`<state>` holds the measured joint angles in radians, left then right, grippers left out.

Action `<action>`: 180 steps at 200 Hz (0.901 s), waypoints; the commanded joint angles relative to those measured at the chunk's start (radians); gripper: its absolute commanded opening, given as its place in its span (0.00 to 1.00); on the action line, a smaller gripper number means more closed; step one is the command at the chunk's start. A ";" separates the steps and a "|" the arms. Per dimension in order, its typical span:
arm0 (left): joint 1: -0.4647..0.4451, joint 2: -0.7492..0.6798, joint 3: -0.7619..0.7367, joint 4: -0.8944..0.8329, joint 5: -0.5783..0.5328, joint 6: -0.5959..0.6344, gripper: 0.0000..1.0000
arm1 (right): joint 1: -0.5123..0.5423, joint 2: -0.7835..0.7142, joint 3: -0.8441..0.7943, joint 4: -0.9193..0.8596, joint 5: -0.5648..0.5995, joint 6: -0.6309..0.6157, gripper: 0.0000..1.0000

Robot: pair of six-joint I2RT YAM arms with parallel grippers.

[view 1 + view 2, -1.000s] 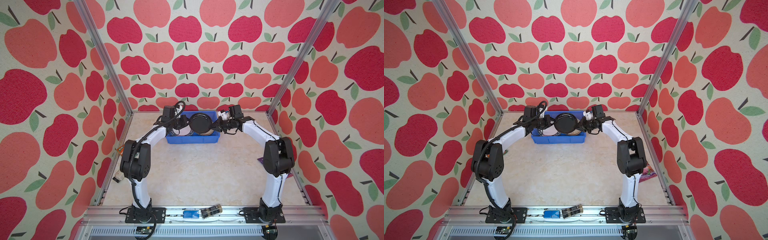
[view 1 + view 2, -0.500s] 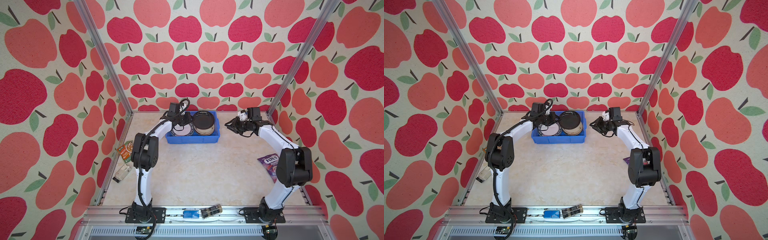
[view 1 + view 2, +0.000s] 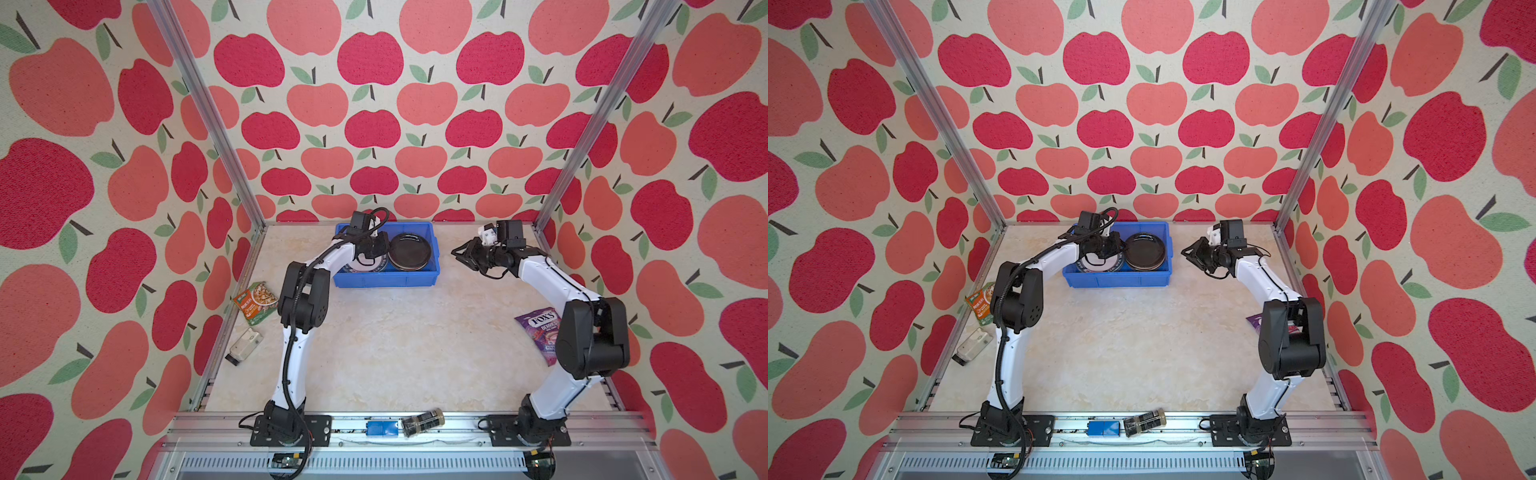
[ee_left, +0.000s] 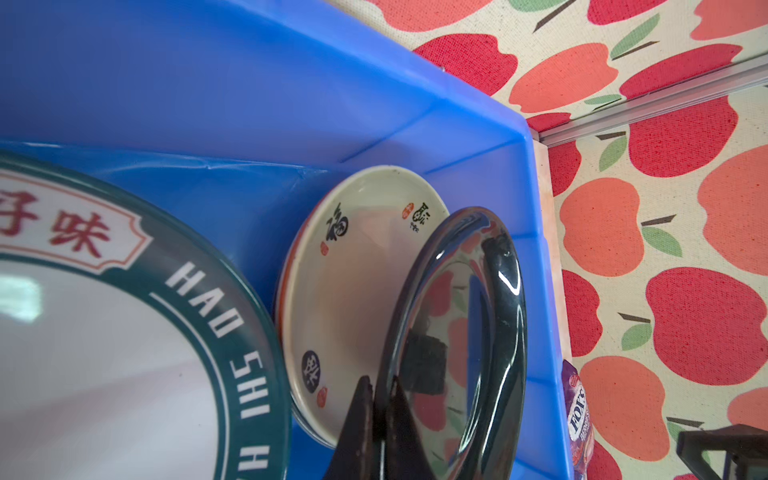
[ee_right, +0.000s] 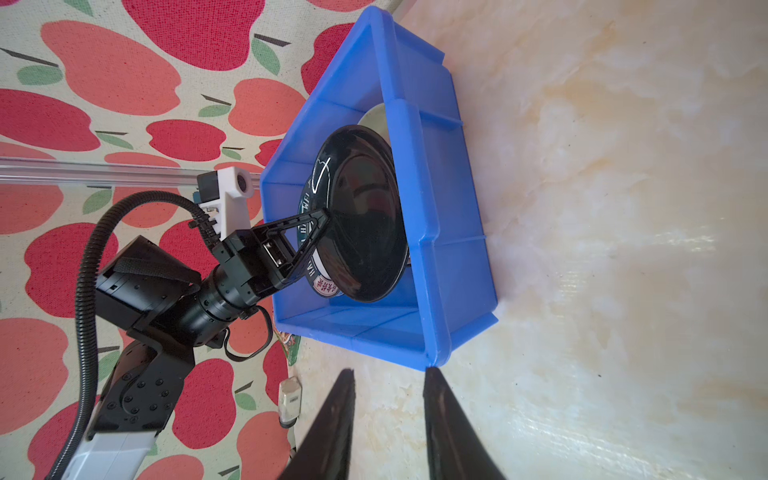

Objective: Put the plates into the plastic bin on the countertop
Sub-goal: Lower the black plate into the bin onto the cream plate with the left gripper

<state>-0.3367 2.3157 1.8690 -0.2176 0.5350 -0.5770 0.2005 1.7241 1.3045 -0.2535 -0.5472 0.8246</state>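
Blue plastic bin (image 3: 386,279) sits at the far middle of the bench (image 3: 395,345), with a white plate (image 4: 104,353) with a dark lettered rim in its left half and a black plate (image 3: 409,251) over a cream plate (image 4: 345,291) in its right half. The left gripper (image 4: 380,386) pinches the black plate's left edge, and that plate is tipped. The right gripper (image 5: 388,374) hangs over the bench just right of the bin, spread a little and holding nothing.
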 commanded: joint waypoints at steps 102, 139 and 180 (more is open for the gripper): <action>0.001 0.130 0.167 -0.058 -0.053 0.029 0.00 | -0.019 0.008 -0.023 0.051 -0.040 0.030 0.32; -0.004 0.164 0.234 -0.106 -0.051 0.041 0.19 | -0.021 0.018 -0.018 0.066 -0.057 0.040 0.32; -0.008 0.169 0.291 -0.152 -0.079 0.071 0.46 | -0.021 0.014 -0.014 0.072 -0.059 0.039 0.32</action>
<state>-0.3408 2.4710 2.1044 -0.3107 0.4850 -0.5411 0.1867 1.7344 1.2953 -0.1982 -0.5877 0.8516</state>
